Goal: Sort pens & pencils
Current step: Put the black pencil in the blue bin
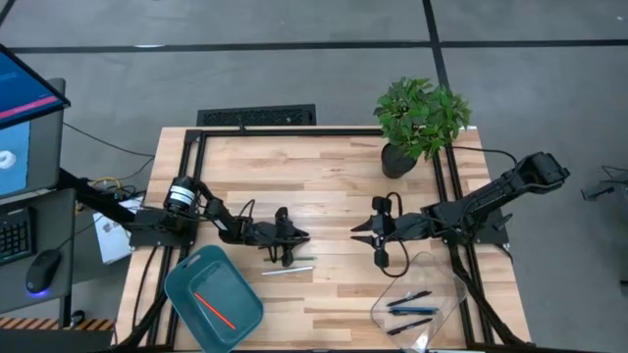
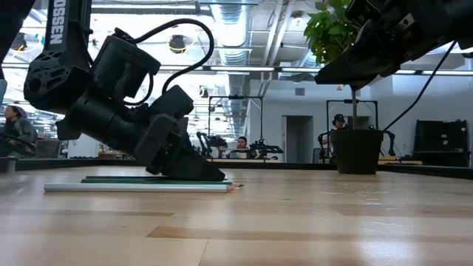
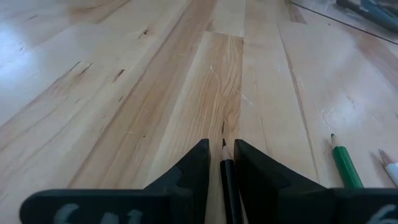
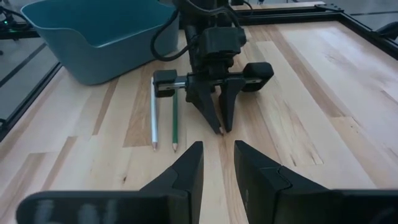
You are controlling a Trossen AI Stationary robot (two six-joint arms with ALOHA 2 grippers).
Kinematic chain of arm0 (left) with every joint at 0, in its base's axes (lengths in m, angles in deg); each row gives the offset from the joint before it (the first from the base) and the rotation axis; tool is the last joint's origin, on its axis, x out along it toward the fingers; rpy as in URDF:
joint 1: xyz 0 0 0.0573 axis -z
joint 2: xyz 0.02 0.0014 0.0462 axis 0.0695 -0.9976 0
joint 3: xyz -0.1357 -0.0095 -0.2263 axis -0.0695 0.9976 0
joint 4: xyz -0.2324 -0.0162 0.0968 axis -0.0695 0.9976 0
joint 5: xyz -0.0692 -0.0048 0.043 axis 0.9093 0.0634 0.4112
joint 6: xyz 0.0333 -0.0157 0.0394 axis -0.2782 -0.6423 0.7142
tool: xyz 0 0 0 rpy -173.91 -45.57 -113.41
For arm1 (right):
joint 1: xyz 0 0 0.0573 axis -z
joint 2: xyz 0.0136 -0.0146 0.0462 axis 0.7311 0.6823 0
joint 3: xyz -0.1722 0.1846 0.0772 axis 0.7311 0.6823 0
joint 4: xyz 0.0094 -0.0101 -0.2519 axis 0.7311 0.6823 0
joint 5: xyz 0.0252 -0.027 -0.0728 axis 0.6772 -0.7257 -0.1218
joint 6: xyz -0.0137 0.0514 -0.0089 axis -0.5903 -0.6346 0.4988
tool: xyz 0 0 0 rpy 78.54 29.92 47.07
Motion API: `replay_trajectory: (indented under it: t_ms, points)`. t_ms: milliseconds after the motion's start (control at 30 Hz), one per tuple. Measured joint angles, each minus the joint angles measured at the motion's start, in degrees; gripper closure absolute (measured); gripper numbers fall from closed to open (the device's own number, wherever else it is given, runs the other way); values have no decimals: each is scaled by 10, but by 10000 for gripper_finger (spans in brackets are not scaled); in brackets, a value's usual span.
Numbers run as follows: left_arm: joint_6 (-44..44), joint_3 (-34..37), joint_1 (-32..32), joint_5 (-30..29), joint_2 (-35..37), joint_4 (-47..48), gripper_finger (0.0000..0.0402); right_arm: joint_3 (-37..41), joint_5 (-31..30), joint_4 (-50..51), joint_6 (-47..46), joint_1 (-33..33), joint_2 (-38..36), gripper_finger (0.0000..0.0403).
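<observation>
My left gripper (image 1: 299, 237) is low on the table's middle, slanting down, part open around a dark pencil (image 3: 227, 177). Beside it on the near side a green pencil (image 4: 175, 121) and a pale pencil (image 4: 153, 118) lie flat on the wood, side by side. An orange-red pencil (image 1: 214, 309) lies in the teal bin (image 1: 186, 284) at the near left. Several dark pens (image 1: 410, 306) lie in the clear tray (image 1: 446, 284) at the near right. My right gripper (image 4: 217, 152) hovers open above the table, facing the left one, with nothing between its fingers. My left gripper has the dark pencil between its two fingers (image 3: 193, 168), which lie along the pencil and slant down from the table's left. The pencil's sharpened tip (image 4: 221, 129) pokes out just past the fingertips, at the table top. The pencil's rear part is hidden by the gripper.
A potted plant (image 1: 420, 123) stands at the far right corner. Black frame rails (image 1: 294, 130) border the table. Bare wood lies between the two grippers and toward the far edge. People and equipment show in the room behind.
</observation>
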Motion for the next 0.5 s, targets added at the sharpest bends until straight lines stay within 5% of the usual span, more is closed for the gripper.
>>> replay_trajectory:
  t_ms: [500]
  points:
    - [14,4,-9,21,-2,-17,329,0,0,0,0,-1,0,290]
